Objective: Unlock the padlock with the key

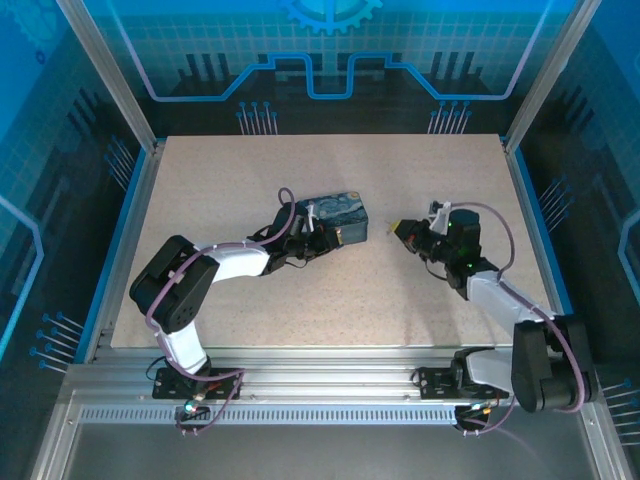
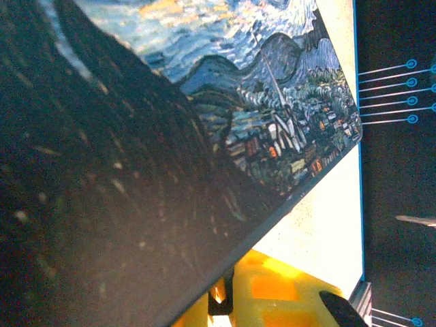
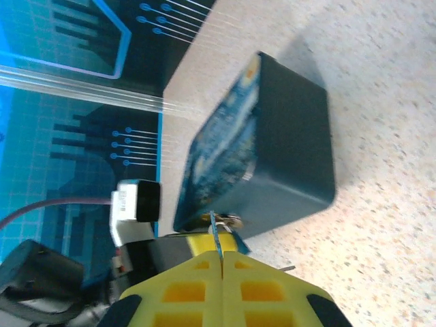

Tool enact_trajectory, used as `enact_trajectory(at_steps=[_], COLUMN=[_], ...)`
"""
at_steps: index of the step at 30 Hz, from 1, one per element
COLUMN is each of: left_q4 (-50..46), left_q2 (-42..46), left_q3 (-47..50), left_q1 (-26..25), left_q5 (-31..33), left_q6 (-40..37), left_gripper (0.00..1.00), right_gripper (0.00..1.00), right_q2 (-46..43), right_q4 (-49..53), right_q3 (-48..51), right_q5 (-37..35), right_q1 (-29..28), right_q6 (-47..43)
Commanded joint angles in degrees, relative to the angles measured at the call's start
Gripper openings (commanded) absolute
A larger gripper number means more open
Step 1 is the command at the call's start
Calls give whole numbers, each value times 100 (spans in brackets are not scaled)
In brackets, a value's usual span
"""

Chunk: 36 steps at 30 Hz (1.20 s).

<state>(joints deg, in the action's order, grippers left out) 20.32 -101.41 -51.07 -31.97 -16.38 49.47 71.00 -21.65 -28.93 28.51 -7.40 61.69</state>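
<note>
- Step in hand, as I judge it: bringing the key to the lock. The right hand [image 1: 408,232] is clamped on the tiny thin dark grey metal key [image 3: 215,233]; its blade juts past the yellow pads toward the dark blue swirl-painted rectangular tin box [image 1: 340,214]. Seen from above, this hand sits near the tin box's right end, not touching it.
- The left hand [image 1: 318,238] is at the tin box's near-left side, closed narrow. In the left wrist view the painted lid looms over its yellow fingers [image 2: 272,293]; whether they pinch any part of the box I cannot tell; probably it is holding the padlock.
- The tiny pale metal padlock [image 3: 231,221] sits at the tin box's near side, facing the right hand. In the right wrist view the key's tip appears just beside it; the keyhole is too small to make out.
- The next move likely calls for a short, fine advance with the blade lined up to the keyway, then a twist; a small misalignment would push the tin box instead.
- The tin box lies flat on the pale speckled table [image 1: 250,300].
</note>
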Motion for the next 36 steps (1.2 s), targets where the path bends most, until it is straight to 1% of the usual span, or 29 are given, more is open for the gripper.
enact_trajectory(at_steps=[1, 4, 10, 18, 24, 36], left_q4=[348, 369, 442, 508, 579, 647], left_q2=[-22, -12, -18, -37, -42, -31], left_q3=[-17, -9, 0, -22, 17, 49], left_q1=[68, 81, 109, 116, 112, 129], left_q5=[-173, -175, -189, -225, -212, -238], left_q6=[107, 141, 208, 254, 286, 333], left_gripper=[0, 0, 0, 0, 0, 0], right_gripper=[0, 0, 0, 0, 0, 0], right_q2=[250, 564, 1169, 1918, 2392, 2776], right_q4=[-1100, -1721, -2446, -3326, -3786, -4303], right_q3=[306, 529, 646, 584, 420, 344], right_q5=[-30, -159, -608, -849, -876, -874], right_q1=[-202, -491, -1239, -1694, -1895, -1903], right_q6=[452, 736, 978, 1410, 1628, 1935])
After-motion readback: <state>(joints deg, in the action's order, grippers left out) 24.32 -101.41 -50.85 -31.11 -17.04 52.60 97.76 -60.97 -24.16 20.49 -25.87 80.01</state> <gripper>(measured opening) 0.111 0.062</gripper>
